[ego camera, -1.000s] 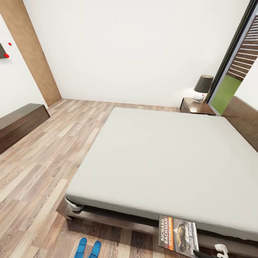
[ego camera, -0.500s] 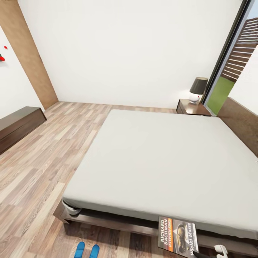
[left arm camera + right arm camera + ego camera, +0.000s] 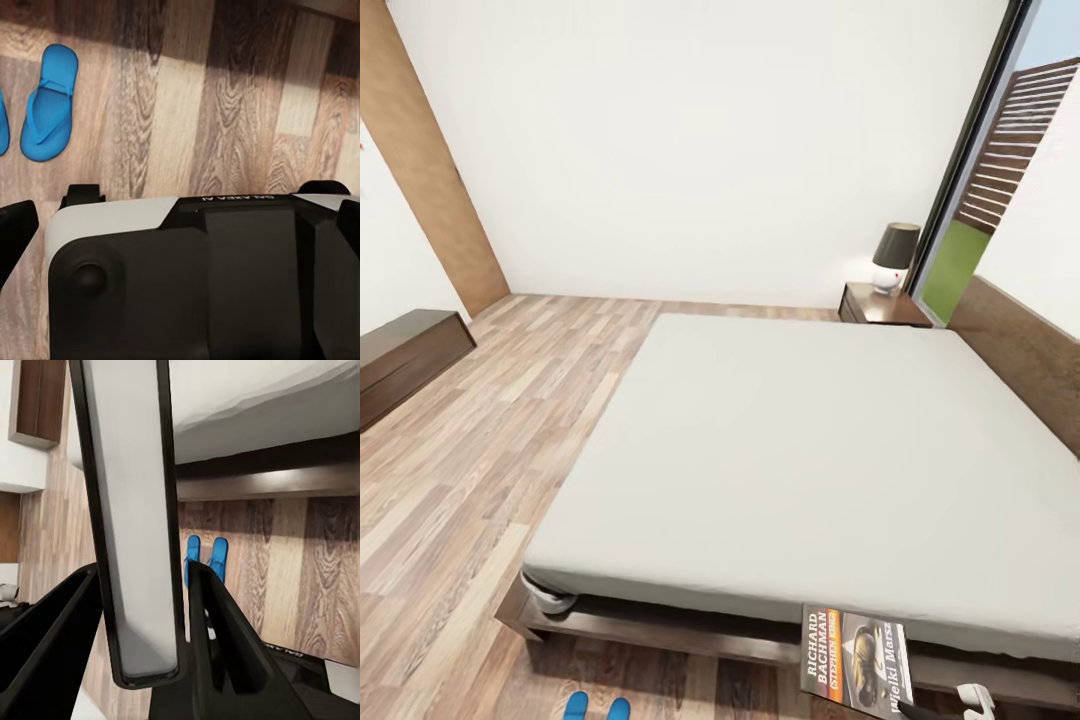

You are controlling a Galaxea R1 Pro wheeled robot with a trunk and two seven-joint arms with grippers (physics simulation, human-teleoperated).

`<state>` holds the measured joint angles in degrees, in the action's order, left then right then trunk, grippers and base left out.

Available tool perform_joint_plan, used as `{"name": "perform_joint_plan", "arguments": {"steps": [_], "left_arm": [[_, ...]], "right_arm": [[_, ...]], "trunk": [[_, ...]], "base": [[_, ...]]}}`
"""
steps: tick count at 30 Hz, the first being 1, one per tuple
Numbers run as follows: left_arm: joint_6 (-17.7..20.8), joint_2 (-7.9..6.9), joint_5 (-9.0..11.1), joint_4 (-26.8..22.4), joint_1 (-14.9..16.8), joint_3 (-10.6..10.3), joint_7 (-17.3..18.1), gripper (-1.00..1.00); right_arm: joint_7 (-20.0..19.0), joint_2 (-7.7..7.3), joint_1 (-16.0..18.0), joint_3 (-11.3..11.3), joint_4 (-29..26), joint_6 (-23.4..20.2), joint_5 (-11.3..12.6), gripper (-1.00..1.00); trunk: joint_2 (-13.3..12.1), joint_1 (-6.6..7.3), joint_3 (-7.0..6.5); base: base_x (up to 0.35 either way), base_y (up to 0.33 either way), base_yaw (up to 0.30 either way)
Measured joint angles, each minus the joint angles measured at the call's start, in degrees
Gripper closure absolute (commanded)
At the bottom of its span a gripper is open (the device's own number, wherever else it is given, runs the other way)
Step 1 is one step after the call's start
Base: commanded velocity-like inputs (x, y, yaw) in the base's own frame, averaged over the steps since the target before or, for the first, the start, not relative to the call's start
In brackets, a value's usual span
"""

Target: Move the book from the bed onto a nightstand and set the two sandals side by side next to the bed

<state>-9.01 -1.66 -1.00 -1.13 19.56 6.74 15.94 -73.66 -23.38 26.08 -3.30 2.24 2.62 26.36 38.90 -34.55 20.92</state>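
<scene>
My right gripper (image 3: 139, 577) is shut on the book (image 3: 857, 662), a dark paperback with an orange band. It holds the book upright in front of the bed's near edge, at the bottom right of the head view. In the right wrist view the book (image 3: 131, 510) stands edge-on between the two black fingers (image 3: 225, 645). The bed (image 3: 810, 440) has a plain off-white mattress. The two blue sandals (image 3: 596, 707) lie side by side on the floor by the bed's near corner, both clear of my left arm. My left gripper (image 3: 180, 240) has its fingers spread wide apart.
The nightstand (image 3: 882, 304) with its dark-shaded lamp (image 3: 894, 255) stands at the bed's far corner by the window. A long low dark bench (image 3: 405, 360) runs along the left wall. Wood-plank floor (image 3: 490, 430) lies open to the left of the bed.
The whole head view has shifted, so the camera moved: bed and nightstand drift left, and the sandals slide toward the lower edge. The book stays in my right gripper.
</scene>
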Motion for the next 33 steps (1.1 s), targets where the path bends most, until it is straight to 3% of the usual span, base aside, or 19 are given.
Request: {"name": "perform_joint_plan", "arguments": {"steps": [33], "left_arm": [[0.08, 0.09, -0.19, -0.05, -0.36, -0.14, 0.04, -1.00]], "right_arm": [[-0.08, 0.00, 0.00, -0.03, 0.01, 0.00, -0.05, 1.00]], "trunk": [[0.00, 0.00, -2.59]], "base": [[0.000, 0.000, -0.027]]}}
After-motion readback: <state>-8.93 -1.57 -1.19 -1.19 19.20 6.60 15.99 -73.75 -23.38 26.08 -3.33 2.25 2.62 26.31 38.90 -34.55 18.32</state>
